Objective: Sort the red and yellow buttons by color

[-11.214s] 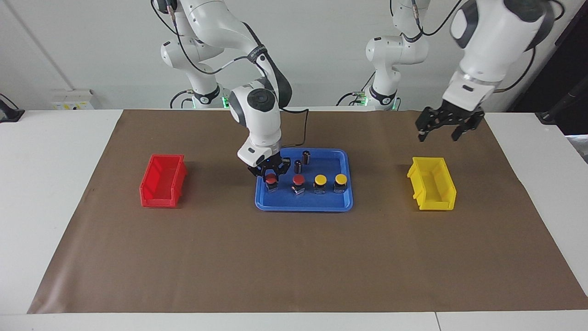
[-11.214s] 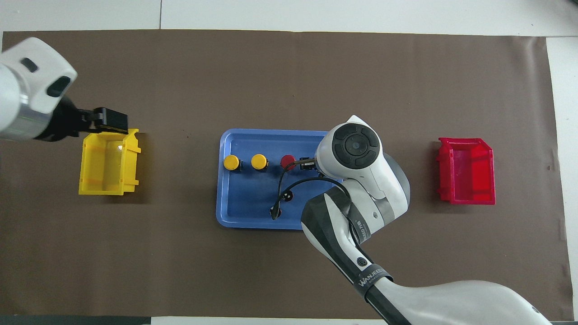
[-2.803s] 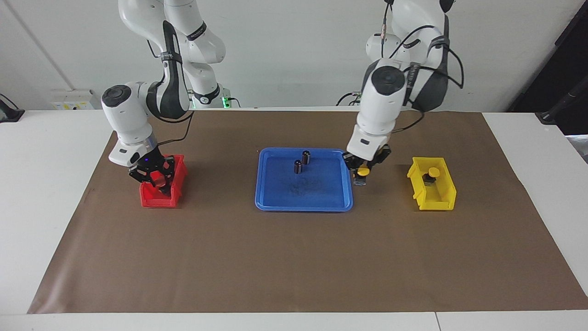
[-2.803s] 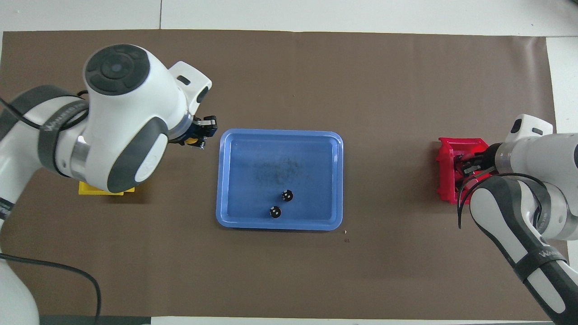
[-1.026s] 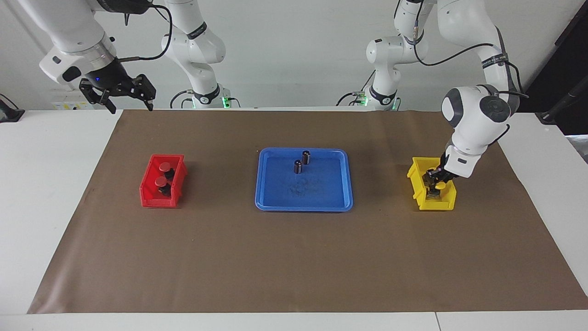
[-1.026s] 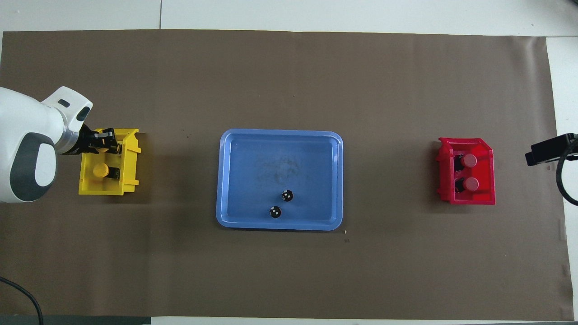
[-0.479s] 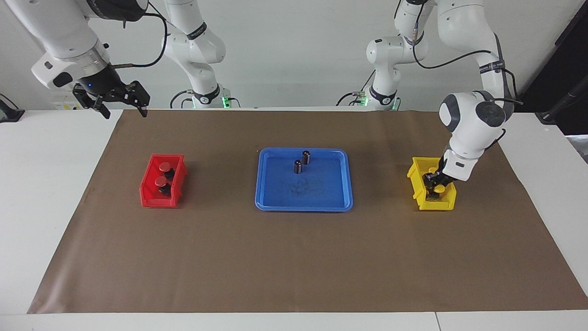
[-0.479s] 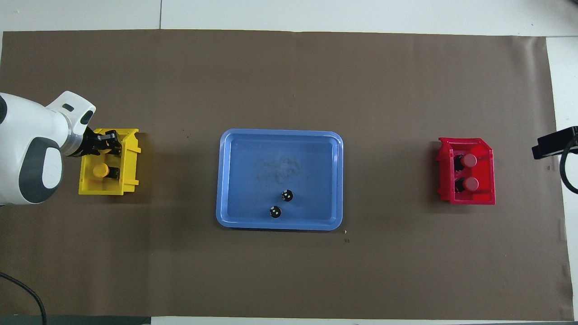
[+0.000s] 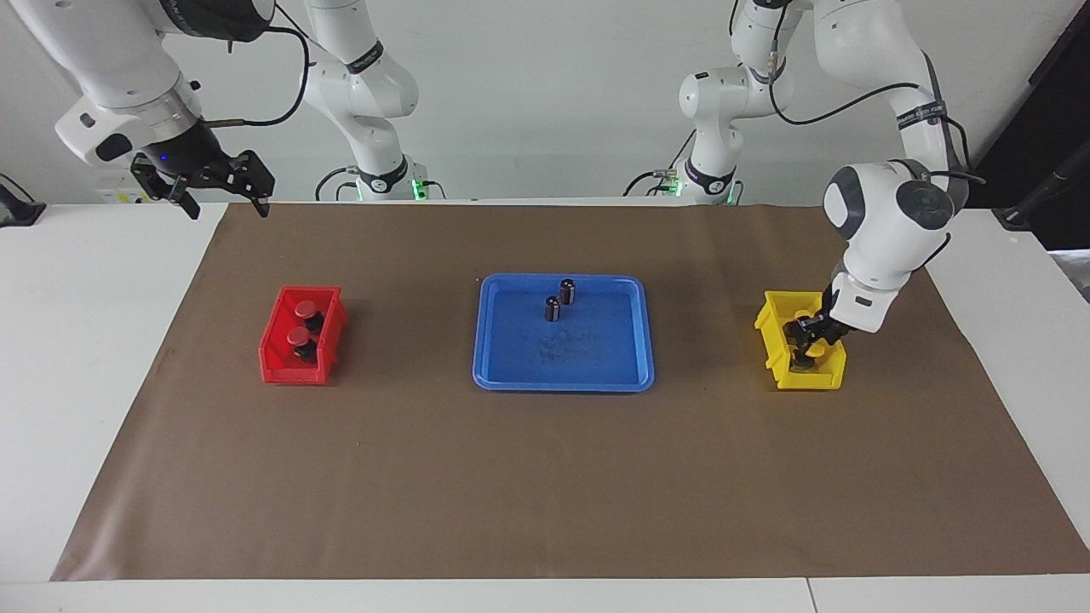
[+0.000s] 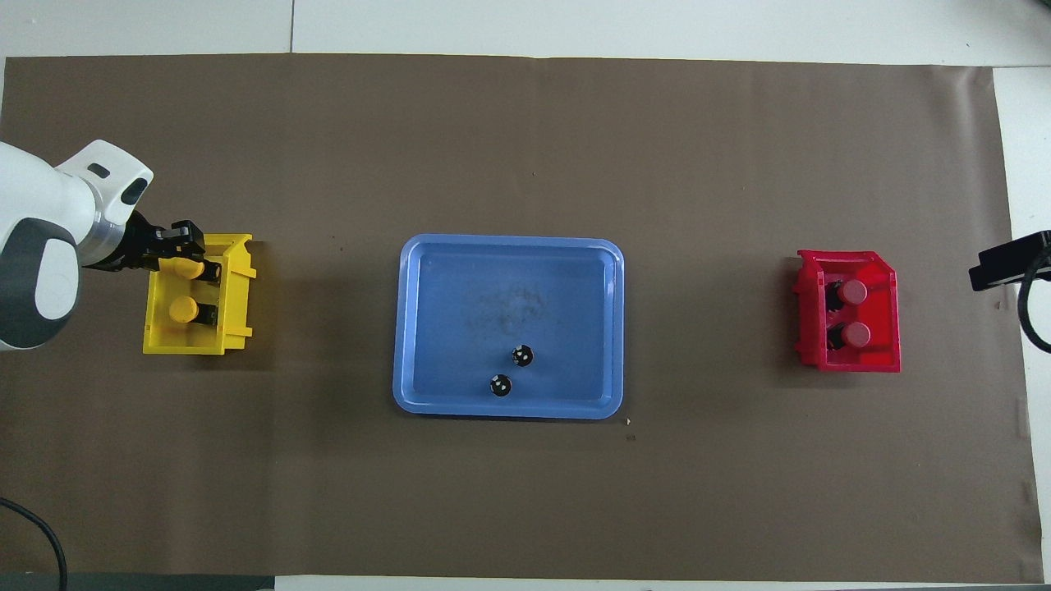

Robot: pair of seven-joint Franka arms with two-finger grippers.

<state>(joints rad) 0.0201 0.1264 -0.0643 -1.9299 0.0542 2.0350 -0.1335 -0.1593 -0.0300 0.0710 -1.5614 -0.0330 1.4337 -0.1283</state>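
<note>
The red bin toward the right arm's end of the counter holds both red buttons, and the yellow bin toward the left arm's end holds both yellow buttons. Between the bins, the blue tray carries only two dark cylinders at its edge nearer the robots. The left hand is just above the yellow bin, though I cannot tell whether it grips anything, while the right hand waits spread open and empty high above the counter's end beyond the red bin.
</note>
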